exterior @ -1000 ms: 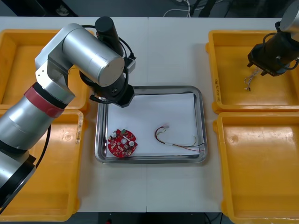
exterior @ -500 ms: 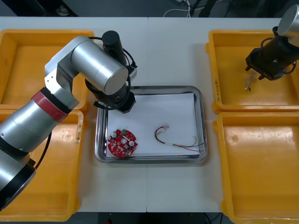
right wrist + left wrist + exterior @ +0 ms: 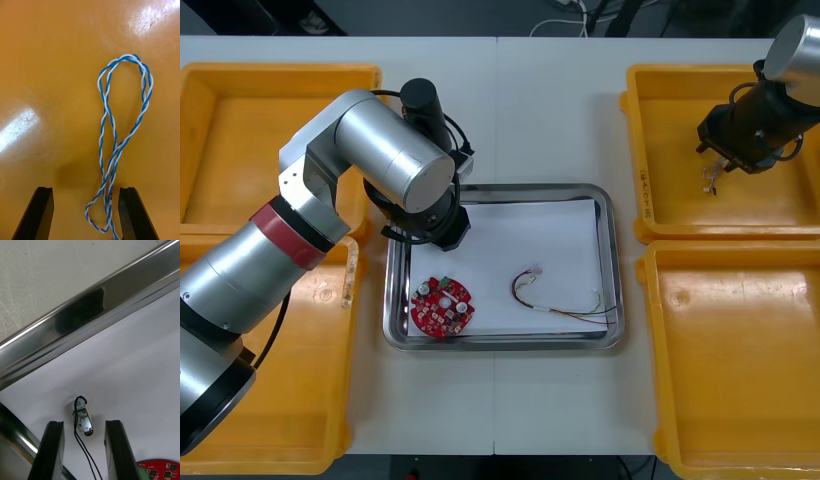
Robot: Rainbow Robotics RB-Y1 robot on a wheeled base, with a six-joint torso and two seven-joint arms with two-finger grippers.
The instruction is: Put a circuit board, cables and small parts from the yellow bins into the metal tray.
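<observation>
The metal tray [image 3: 500,343], white inside, holds a round red circuit board [image 3: 442,307] and a thin red and yellow cable [image 3: 555,300]. My left gripper [image 3: 442,232] hangs low over the tray's back left corner. In the left wrist view it [image 3: 85,423] is open, and a small metal part [image 3: 83,418] with black wires lies free on the white floor between the fingers; the board's edge [image 3: 157,469] shows nearby. My right gripper [image 3: 720,160] is over the back right yellow bin [image 3: 635,150]. It [image 3: 87,189] is open around a twisted blue and white cable [image 3: 123,112], close to one finger.
The back left bin [image 3: 270,75], front left bin [image 3: 240,440] and front right bin [image 3: 740,400] flank the tray. The tray's shiny rim [image 3: 75,322] runs just beyond the left fingers. The blue and white cable [image 3: 710,178] peeks from under the right wrist.
My left gripper has opened and let go of the small metal part on the tray floor. The right gripper has drifted slightly left over the back right bin.
</observation>
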